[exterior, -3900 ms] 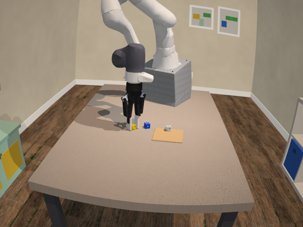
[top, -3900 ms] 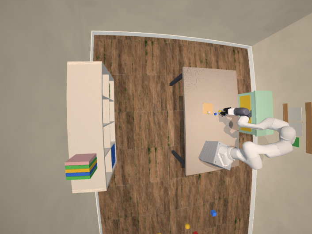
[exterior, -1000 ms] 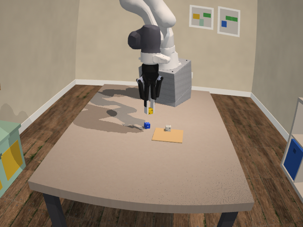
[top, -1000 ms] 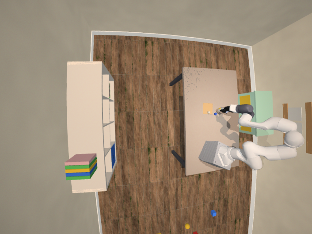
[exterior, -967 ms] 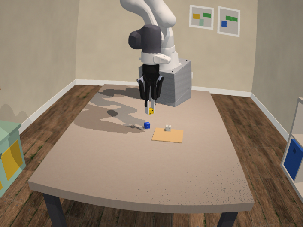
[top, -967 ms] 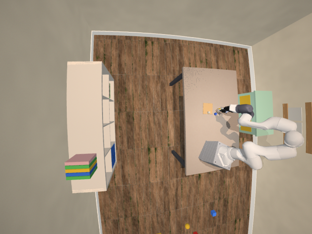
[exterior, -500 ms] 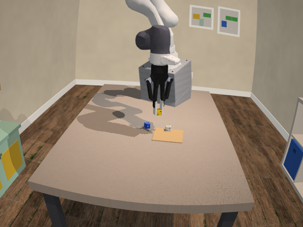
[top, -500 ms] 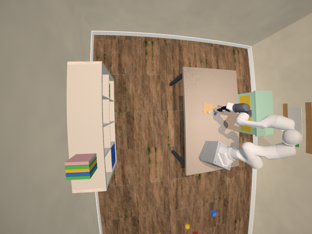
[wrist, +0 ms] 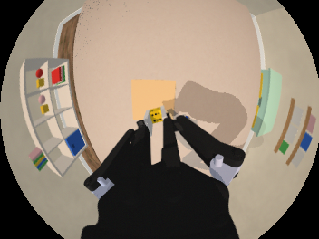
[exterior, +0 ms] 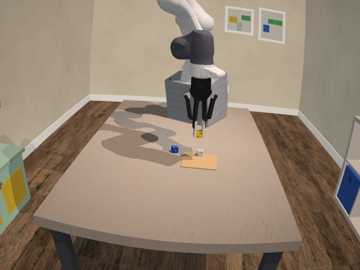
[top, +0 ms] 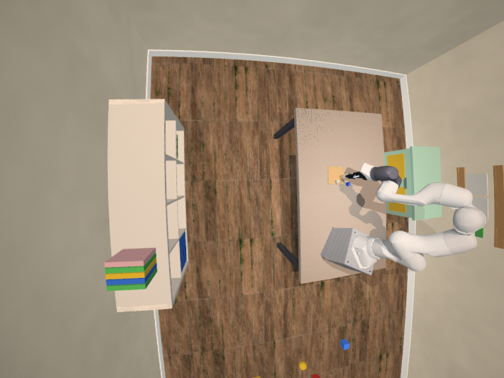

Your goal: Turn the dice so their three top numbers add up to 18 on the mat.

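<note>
My gripper [top: 346, 176] [exterior: 199, 130] [wrist: 156, 113] points down and is shut on the yellow die [exterior: 199, 134] [wrist: 156, 115], held in the air above the table near the mat's robot-side edge. The yellow die's upper face shows several black pips, seemingly six. The orange mat [top: 335, 172] [exterior: 207, 163] [wrist: 144, 91] lies flat. The white die [top: 337, 181] [exterior: 199, 152] stands on the mat near its robot-side edge; the gripper hides it in the wrist view. The blue die [top: 348, 183] [exterior: 174, 149] lies on the table, off the mat. The top pips of both are too small to count surely.
The table [top: 319, 209] [exterior: 168, 197] carries the grey robot base block [top: 338, 243] [exterior: 180, 101] at its robot end. A green cabinet [top: 425, 183] stands beside the table, and a shelf unit [top: 138, 183] stands across the floor on the other side.
</note>
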Available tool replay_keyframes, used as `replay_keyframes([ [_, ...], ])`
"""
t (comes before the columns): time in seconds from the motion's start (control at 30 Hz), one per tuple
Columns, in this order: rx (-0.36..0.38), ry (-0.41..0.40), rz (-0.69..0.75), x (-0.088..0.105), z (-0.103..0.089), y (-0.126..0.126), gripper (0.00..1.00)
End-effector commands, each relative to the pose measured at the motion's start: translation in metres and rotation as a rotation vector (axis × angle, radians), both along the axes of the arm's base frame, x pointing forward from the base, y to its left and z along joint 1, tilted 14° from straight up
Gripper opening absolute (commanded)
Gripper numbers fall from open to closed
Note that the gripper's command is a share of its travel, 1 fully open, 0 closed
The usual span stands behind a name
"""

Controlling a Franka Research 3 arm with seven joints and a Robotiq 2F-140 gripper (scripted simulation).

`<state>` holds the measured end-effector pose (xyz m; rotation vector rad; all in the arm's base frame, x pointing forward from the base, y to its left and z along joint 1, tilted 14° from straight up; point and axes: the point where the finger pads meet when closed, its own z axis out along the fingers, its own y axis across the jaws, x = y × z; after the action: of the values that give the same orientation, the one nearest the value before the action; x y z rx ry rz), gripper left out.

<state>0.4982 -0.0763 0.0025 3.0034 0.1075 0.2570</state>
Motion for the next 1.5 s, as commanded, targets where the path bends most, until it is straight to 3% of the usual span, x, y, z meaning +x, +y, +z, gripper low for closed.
replay_keyframes([
  [0.0, 0.005, -0.038, -0.17, 0.004, 0.0, 0.011, 0.13],
  [0.67, 0.006, -0.039, -0.179, 0.005, -0.004, 0.012, 0.13],
  [0.97, 0.006, -0.039, -0.179, 0.01, -0.027, 0.009, 0.13],
  [1.47, 0.006, -0.039, -0.179, 0.021, -0.088, 0.001, 0.13],
])
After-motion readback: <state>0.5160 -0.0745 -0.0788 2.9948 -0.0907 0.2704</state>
